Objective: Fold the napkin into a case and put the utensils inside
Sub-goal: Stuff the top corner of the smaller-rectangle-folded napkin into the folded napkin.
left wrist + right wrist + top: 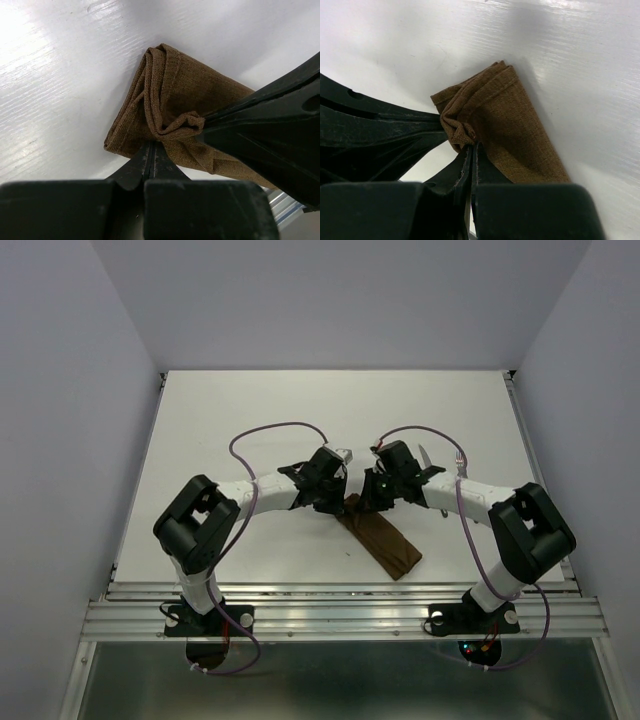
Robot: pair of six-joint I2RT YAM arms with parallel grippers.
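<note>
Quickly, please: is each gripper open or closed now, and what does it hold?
Left gripper: closed, pinching one end of the folded napkin.
Right gripper: closed, pinching the same end of the napkin.

Bright, even light — white glare on the table (30, 60) left of the left gripper (152, 147), soft shadow beyond it.

Dark brown napkin (385, 540), folded into narrow strip, lying diagonally, far end bunched, silver knife (424, 454) farther back
</note>
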